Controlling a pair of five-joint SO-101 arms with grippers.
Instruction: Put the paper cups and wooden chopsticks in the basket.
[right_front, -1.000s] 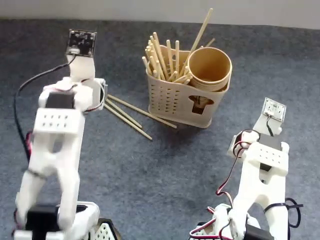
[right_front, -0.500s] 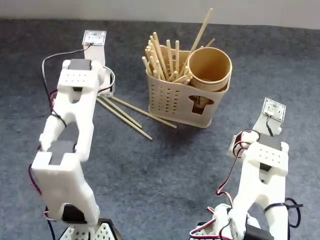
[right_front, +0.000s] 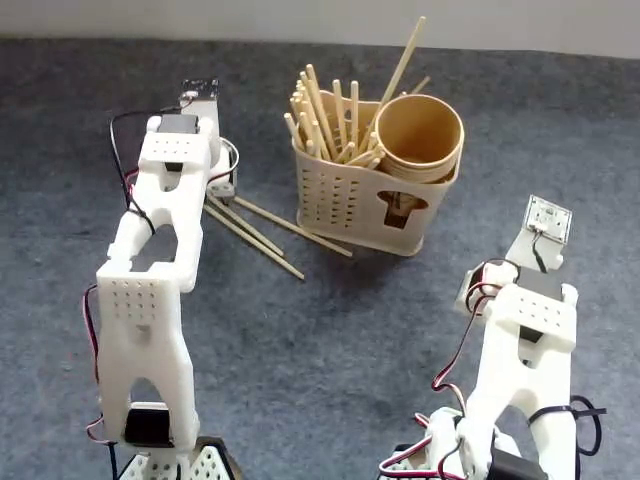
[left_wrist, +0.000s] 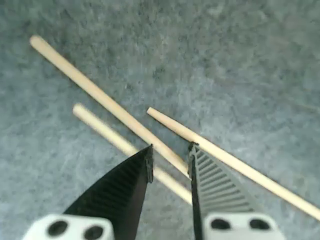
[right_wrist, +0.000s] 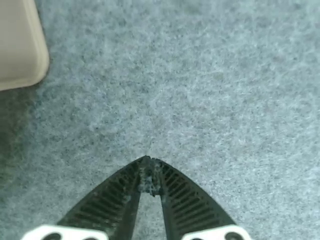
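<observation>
Grey carpet (right_front: 300, 350) underlies the whole work area. L arm, far left: I read the left gripper (left_wrist: 171, 150) as released, jaws either side of one of 3 loose wooden chopsticks (right_front: 290, 225), not clamping it. These lie flat just left of the basket (right_front: 345, 205). Basket stands upright, centre-far, with stowed chopsticks (right_front: 322, 110) in its left part and paper cups (right_front: 420, 135) in its right. R arm, near right: right gripper (right_wrist: 149, 165) clenched, holding nothing, over carpet.

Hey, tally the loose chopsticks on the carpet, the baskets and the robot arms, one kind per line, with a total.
Loose chopsticks: 3
Basket: 1
Arms: 2
Total: 6
</observation>
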